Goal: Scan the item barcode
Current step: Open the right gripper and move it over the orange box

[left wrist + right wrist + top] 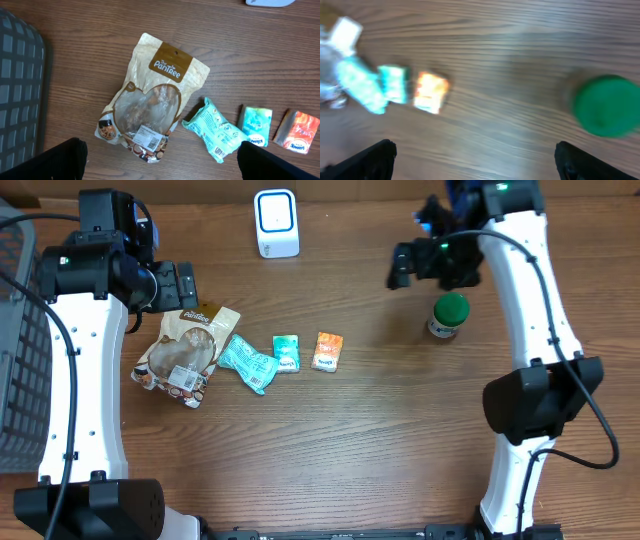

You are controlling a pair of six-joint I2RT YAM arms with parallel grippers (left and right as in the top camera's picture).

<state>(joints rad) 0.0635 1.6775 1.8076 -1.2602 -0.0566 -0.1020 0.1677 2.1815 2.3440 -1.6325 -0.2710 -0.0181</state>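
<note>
Overhead, both tools gaped empty: right tool [398,270] near the jar [449,315], left tool [188,285] by the pouch [187,348], likely next for the scanner [276,223].

A row of things lies across the middle of the counter [380,460]. The pouch [185,352] is at the left end, with the packet [247,362] just beside it on the right. Next comes one tissue pack [287,353], then a second tissue pack [327,351] close beside it. The jar [449,316] stands well apart to the right, slightly farther back. The scanner [276,223] stands behind the row, near the far edge. The basket [20,360] sits at the far left, beyond the pouch.
</note>
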